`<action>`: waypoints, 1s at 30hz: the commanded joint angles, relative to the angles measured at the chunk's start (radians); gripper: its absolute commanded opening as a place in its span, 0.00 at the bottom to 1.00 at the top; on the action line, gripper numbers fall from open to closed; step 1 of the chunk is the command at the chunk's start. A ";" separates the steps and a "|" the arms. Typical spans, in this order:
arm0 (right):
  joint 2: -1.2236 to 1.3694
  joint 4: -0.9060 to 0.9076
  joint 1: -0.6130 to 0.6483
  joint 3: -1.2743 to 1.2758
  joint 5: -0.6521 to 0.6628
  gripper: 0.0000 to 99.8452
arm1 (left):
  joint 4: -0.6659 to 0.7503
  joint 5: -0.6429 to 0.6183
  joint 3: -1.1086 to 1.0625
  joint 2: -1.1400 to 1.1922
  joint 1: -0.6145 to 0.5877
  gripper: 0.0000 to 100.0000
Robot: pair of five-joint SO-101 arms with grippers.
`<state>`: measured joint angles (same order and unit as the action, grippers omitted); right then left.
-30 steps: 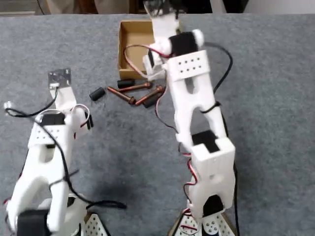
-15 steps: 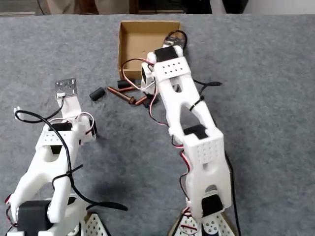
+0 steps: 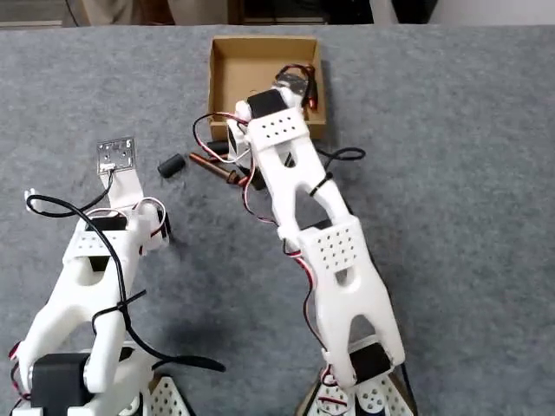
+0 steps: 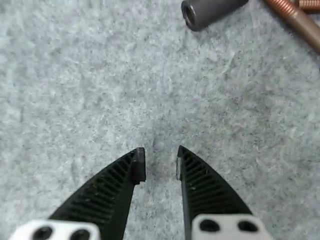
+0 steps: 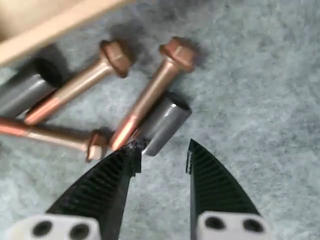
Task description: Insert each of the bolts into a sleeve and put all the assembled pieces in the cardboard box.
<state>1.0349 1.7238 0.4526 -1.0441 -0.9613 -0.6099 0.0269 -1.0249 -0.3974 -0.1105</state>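
Grey felt, sleeve flat, parallel against a bolt, right pincer narrowly parted.

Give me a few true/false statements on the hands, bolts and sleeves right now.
1. The right hand is open and empty. True.
2. The left hand grips a sleeve. False: it is open over bare table; the loose sleeve lies apart from it.
3. Three bolts lie on the table near the right hand. True.
4. The grey sleeve at the right hand has a bolt through it. False: a bolt lies alongside it.
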 commanded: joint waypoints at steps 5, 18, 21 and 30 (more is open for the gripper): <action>0.096 0.057 -0.008 -0.097 -0.028 0.14 | 0.015 -0.009 0.011 -0.008 -0.005 0.11; 0.108 0.037 -0.065 -0.097 -0.028 0.15 | 0.015 -0.009 0.011 -0.007 -0.005 0.11; 0.108 0.003 -0.068 -0.094 -0.017 0.14 | 0.015 -0.009 0.011 -0.007 -0.005 0.11; 0.189 -0.032 -0.111 -0.105 -0.017 0.14 | 0.015 -0.009 0.012 -0.007 -0.005 0.11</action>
<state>1.1914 1.6901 0.4020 -1.1500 -0.9782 -0.6099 0.0269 -1.0249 -0.3974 -0.1105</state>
